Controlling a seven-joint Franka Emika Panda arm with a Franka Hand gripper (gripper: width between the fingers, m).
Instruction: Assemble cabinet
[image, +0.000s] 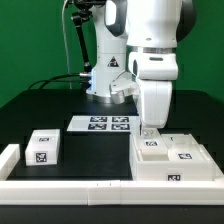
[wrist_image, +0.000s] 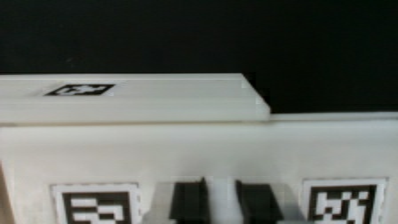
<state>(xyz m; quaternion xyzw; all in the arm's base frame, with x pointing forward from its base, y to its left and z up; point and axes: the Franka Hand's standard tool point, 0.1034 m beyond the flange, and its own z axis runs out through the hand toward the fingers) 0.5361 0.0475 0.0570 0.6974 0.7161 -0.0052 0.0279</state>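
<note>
Evidently the cabinet (image: 172, 168) is judged unfinished, one white block (image: 42, 148) lying apart; whether the gripper (image: 150, 130) is closed cannot be told.

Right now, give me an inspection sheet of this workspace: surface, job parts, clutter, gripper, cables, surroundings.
Surface: black table, with a white border rail along its near edge.
Job's things: cabinet, a white tagged box body, at the exterior view's right; a small white block with two tags showing lies apart at the exterior view's left.
Clutter: nothing seen; only the marker board lies flat mid-table.
Grippers: gripper is down at the cabinet's far edge; open or shut cannot be told.
Cables: black cable trails on the table beside the arm, away from the parts.
Surroundings: green backdrop.
</note>
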